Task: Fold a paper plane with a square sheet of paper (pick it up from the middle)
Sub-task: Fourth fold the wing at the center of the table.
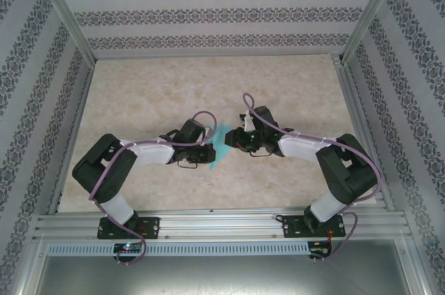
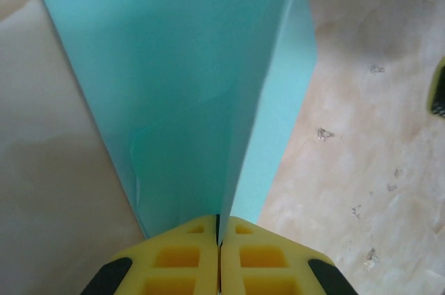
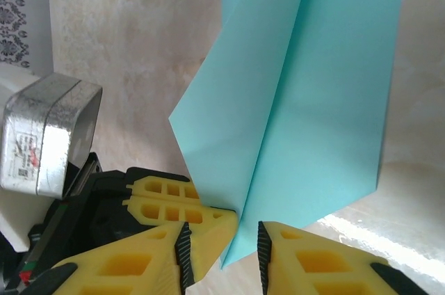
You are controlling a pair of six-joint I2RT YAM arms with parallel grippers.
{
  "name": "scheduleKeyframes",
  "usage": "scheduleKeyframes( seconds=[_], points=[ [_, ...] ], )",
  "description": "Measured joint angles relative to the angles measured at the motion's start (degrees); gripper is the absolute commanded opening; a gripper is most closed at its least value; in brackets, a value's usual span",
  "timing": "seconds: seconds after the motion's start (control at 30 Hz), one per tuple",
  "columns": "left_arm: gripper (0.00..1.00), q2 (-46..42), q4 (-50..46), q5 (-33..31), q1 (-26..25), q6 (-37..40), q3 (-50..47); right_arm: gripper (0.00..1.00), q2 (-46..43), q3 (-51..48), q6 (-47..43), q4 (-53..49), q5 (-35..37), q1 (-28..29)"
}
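Plain turquoise paper (image 2: 174, 79); the left gripper (image 2: 219, 229) under it yellow with black; beige marbled table (image 1: 139, 93) around it; white walls (image 1: 208, 13) beyond, grey floral stripes.

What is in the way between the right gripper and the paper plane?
Nothing visible is. The paper plane has its lower corner right at the open right gripper, and the left gripper pinches it.

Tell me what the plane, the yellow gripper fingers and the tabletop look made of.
Paper plane: thin matte turquoise paper, sharply creased. Fingers: yellow matte plastic, likely moulded, with hollow cells. Table: glossy marble-patterned surface, possibly laminate; it shows glare.
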Motion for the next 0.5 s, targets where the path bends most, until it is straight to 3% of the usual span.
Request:
scheduleKeyframes(
  seconds=[0.2, 0.5],
  points=[
    [0.08, 0.0, 2.8, 5.7, 2.4, -0.2, -1.5, 0.22, 3.2, 0.3, 1.0, 2.6, 0.5, 2.2],
    [0.08, 1.0, 5.1, 14.1, 5.6, -0.2, -1.6, 0.19, 7.4, 2.3, 3.7, 7.8, 0.8, 4.8]
  ],
)
